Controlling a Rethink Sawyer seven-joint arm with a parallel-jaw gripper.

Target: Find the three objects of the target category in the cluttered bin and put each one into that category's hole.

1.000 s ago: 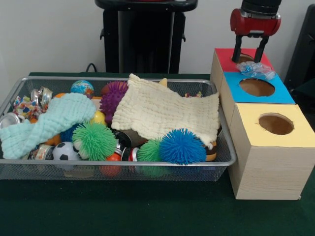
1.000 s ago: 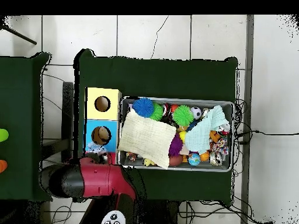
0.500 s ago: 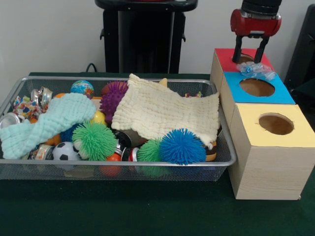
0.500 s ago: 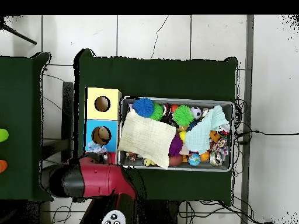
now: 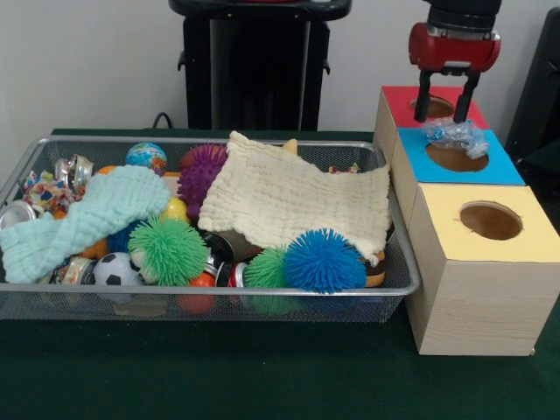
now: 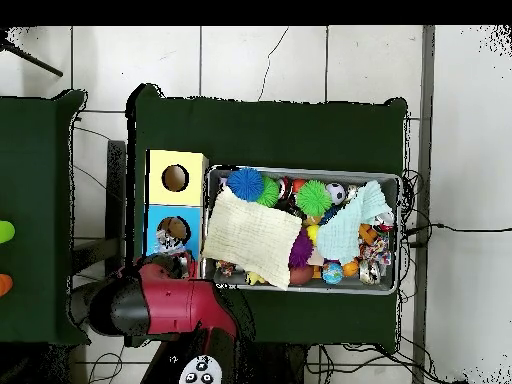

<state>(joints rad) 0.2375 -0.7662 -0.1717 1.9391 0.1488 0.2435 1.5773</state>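
My gripper (image 5: 446,110) hangs open over the red-topped box (image 5: 398,103) at the back right, its fingers on either side of the round hole (image 5: 440,106). One crumpled see-through bottle (image 5: 454,134) with a blue label lies just in front of the fingertips, on the far edge of the blue-topped box (image 5: 503,168), partly over that box's opening. I cannot tell if a finger touches it. The wire-mesh bin (image 5: 175,140) is full of clutter; no other bottle shows in it. In the overhead view my arm (image 6: 165,305) covers the red box.
The bin holds a cream cloth (image 5: 297,197), a mint cloth (image 5: 83,219), spiky balls (image 5: 324,260), small balls and metal cans (image 5: 74,168). A yellow-topped box (image 5: 490,219) stands nearest the camera in the row. The robot's black pedestal (image 5: 258,61) stands behind the bin.
My gripper has moved a little on the level over the red box. The bottle has shifted slightly off the red box's edge, further onto the blue box.
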